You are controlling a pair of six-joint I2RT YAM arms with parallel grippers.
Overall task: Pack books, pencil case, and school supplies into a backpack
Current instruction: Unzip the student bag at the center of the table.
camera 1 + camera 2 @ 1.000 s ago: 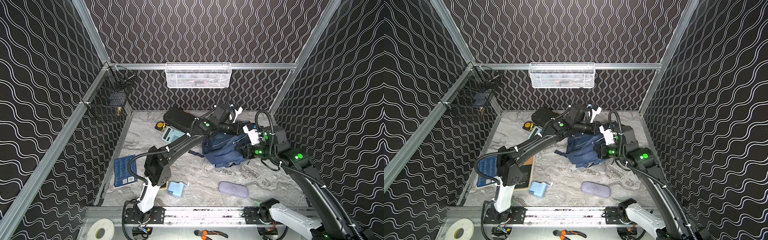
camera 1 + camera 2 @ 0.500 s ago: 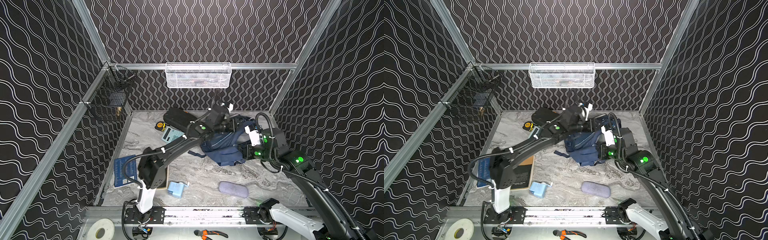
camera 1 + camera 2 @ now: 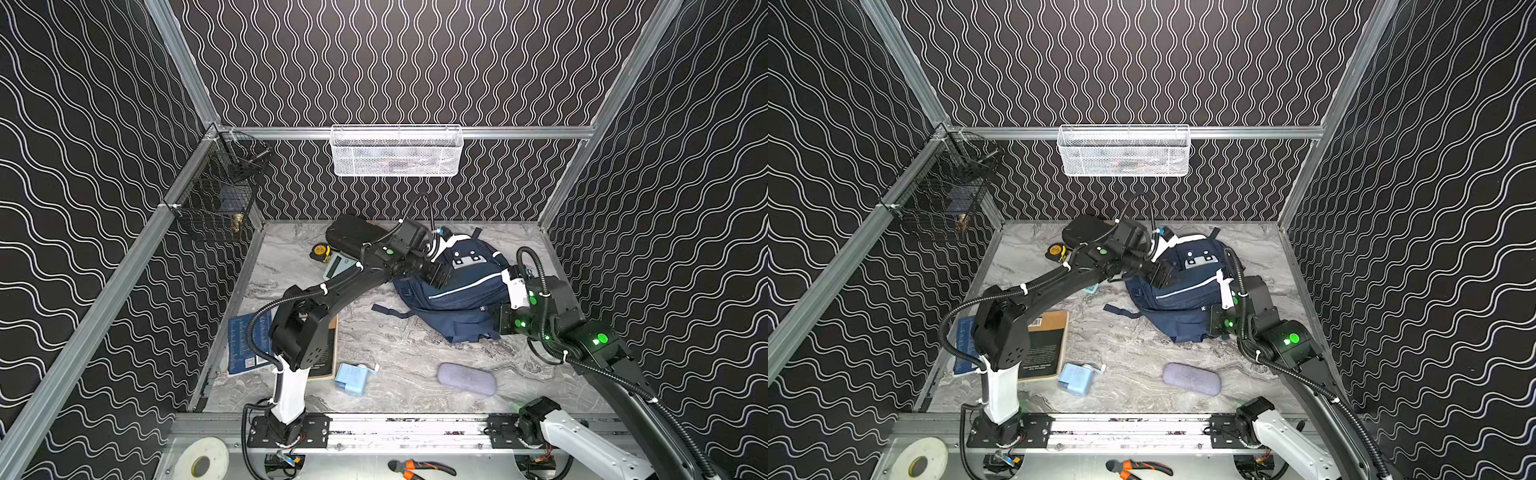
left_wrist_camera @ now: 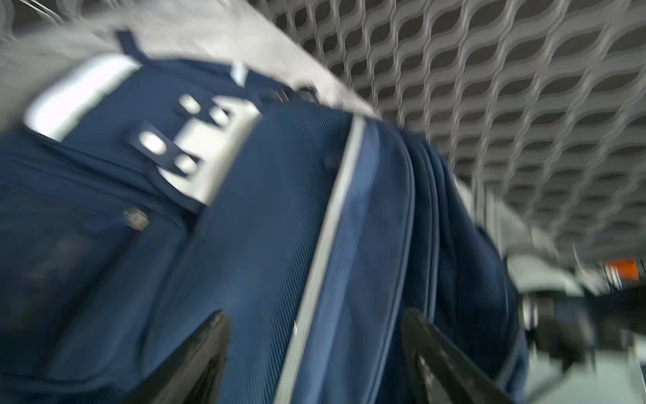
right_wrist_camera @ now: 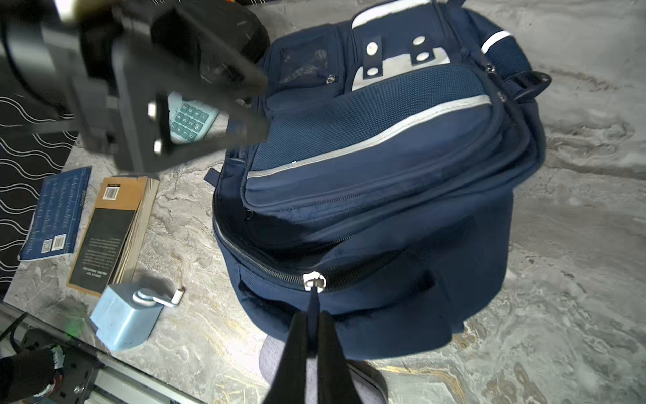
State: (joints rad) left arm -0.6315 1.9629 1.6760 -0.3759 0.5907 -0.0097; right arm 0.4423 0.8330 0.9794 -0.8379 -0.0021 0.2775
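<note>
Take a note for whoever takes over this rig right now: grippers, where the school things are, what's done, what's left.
Left gripper: open, empty, above the backpack.
Right gripper: shut on the main pocket's zipper pull; zip partly open.
On the table, unpacked: blue book, black book, sharpener, pencil case, calculator.
Done: nothing packed.
Left: finish unzipping, load everything.

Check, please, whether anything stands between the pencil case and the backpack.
Nothing lies on the table between the pencil case and the backpack. However, the right gripper, shut on the zip pull, hangs over that gap, and the slider sits about midway along its zip.
</note>
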